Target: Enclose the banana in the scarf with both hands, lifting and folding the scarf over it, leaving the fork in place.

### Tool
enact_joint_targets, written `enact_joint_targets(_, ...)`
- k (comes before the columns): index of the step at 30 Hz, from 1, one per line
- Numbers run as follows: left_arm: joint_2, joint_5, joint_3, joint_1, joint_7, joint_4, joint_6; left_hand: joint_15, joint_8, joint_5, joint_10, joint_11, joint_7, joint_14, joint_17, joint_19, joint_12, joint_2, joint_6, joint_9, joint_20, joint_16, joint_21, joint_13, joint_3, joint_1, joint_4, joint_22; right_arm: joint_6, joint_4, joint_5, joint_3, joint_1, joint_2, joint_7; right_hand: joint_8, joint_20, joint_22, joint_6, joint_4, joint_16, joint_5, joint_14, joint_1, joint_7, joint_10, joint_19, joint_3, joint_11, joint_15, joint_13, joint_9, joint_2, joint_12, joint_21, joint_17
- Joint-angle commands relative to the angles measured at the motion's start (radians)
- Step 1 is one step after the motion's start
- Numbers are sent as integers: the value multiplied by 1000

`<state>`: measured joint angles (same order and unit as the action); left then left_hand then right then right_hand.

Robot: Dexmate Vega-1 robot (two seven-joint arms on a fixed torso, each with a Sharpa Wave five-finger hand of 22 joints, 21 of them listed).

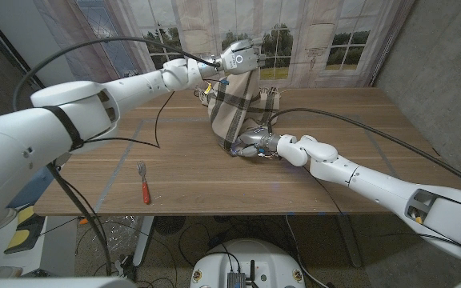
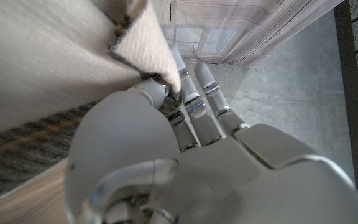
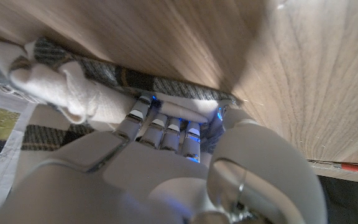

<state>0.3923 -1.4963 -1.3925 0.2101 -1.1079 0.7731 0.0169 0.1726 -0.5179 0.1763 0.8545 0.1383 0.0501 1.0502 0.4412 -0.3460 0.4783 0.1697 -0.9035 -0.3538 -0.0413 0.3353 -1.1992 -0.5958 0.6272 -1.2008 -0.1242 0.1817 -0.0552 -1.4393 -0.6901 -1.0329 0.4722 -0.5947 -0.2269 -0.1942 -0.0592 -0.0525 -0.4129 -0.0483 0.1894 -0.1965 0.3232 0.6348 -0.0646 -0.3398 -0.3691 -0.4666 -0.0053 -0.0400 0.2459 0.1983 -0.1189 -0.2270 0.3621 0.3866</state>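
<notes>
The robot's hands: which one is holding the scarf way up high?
The left hand. It holds the checked scarf up in the air, while the right hand grips the scarf's bottom edge down at the table.

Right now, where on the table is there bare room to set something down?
Bare wood lies right of the scarf, out to the wooden table edge, and between the fork and the right hand. The back middle is crowded: the left hand lifts the scarf there.
</notes>
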Motion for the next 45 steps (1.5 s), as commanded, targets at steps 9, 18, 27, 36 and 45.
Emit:
enact_joint_targets(9, -161, -6, -3, -23, -9, -178, 25, 62, 66, -3, -8, 47, 57, -66, -85, -4, -39, -41, 139, 41, -33, -103, -21, 92, -9, 79, -5, -5, 11, -67, -5, 53, 37, -15, 7, -4, 2, -132, -7, -20, 14, -6, 8, 21, -2, -11, -20, -4, 2, -67, -1, 1, -11, -2, 5, -1)
enact_joint_targets(18, -237, 62, -15, -38, -9, -250, 101, 35, 268, 20, -243, 16, 125, -351, -180, 49, -266, -153, 435, 134, 23, -141, 75, 213, -154, 414, 100, -11, 30, -77, -3, 71, 44, -19, 14, -4, 1, -132, -7, -26, 15, -5, 9, 20, -2, -11, -22, -5, 1, -65, -2, 1, -9, 0, 3, -6)
enact_joint_targets(27, -218, 74, 28, -90, -9, -198, 193, 38, 300, 36, -286, 13, 127, -398, -185, 57, -280, -110, 474, 144, 31, -132, 104, 232, -160, 475, 140, -9, 82, -126, -24, 102, 55, -37, 41, -4, -1, -132, -8, -29, 14, -4, 9, 16, -3, -11, -24, -4, 0, -66, -2, 1, -6, 0, 3, -10)
enact_joint_targets(36, -179, 94, 56, -119, -9, -161, 218, 40, 305, 36, -289, 15, 127, -399, -189, 55, -280, -88, 479, 145, 27, -130, 110, 237, -147, 472, 140, -10, 182, -186, -50, 160, 82, -54, 114, -9, -2, -132, -23, -32, 15, -3, 13, 10, -2, -17, -26, -3, 3, -66, -3, 0, 0, -1, 2, -15)
enact_joint_targets(45, -137, 115, 60, -136, -9, -116, 239, 41, 306, 34, -290, 14, 129, -403, -195, 56, -279, -82, 476, 147, 27, -131, 116, 242, -137, 466, 132, -10, 292, -224, -65, 199, 103, -65, 152, -19, -7, -132, -55, -37, 20, -3, 28, 2, 1, -40, -30, -3, 4, -69, -5, 0, 4, -8, 0, -23)
